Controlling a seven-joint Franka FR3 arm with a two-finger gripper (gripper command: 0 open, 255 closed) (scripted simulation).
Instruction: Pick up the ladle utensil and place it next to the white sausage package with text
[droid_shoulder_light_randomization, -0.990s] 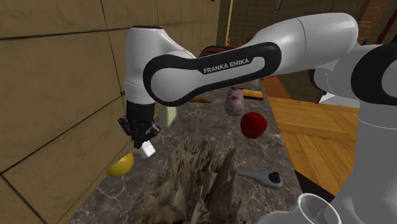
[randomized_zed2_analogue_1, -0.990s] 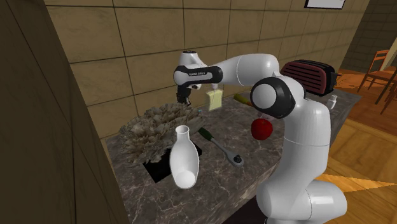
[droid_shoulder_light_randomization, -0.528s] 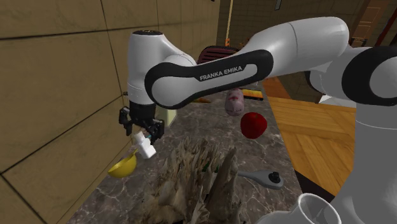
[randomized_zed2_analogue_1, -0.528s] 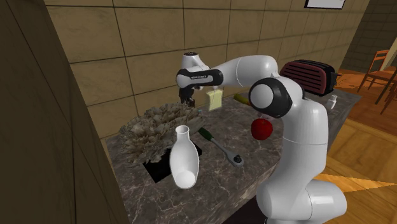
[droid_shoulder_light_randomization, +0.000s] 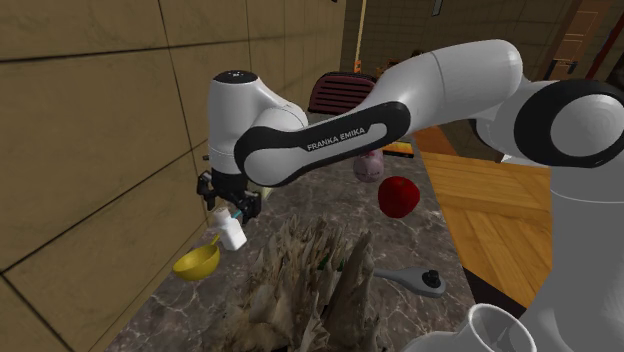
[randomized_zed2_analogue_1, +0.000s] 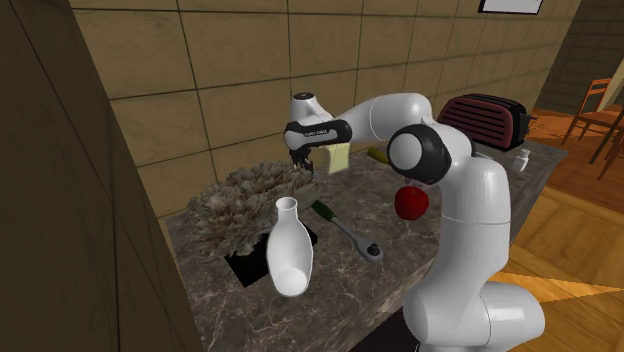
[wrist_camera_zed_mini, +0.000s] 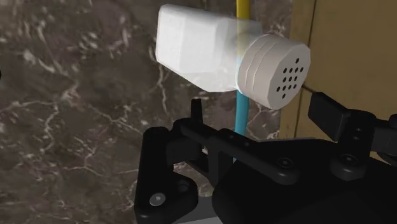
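Observation:
The ladle (droid_shoulder_light_randomization: 197, 262) has a yellow bowl and a thin blue and yellow handle. Its bowl is down on the dark marble counter (droid_shoulder_light_randomization: 330, 190) by the tiled wall, and the handle rises toward my gripper (droid_shoulder_light_randomization: 229, 205). The gripper hangs just above it, open. In the wrist view the blue handle (wrist_camera_zed_mini: 240, 121) runs up between the spread fingers, and neither finger touches it. A white shaker bottle (wrist_camera_zed_mini: 210, 54) with a perforated cap lies against the handle. The pale pinkish sausage package (droid_shoulder_light_randomization: 368, 165) stands farther along the counter, well apart from the ladle.
A red apple (droid_shoulder_light_randomization: 398, 196) lies near the sausage package, with a dark red toaster (droid_shoulder_light_randomization: 340, 92) behind. A spiky brown plant (droid_shoulder_light_randomization: 305, 285), a grey utensil (droid_shoulder_light_randomization: 415, 280) and a white vase (randomized_zed2_analogue_1: 289, 255) are nearer the stand. A yellowish soap pump bottle stands by the wall.
The fingers are open around the ladle handle. The ladle's bowl has tipped upright on the counter, and the gripper has come down a little and shifted toward the shoulder view's right.

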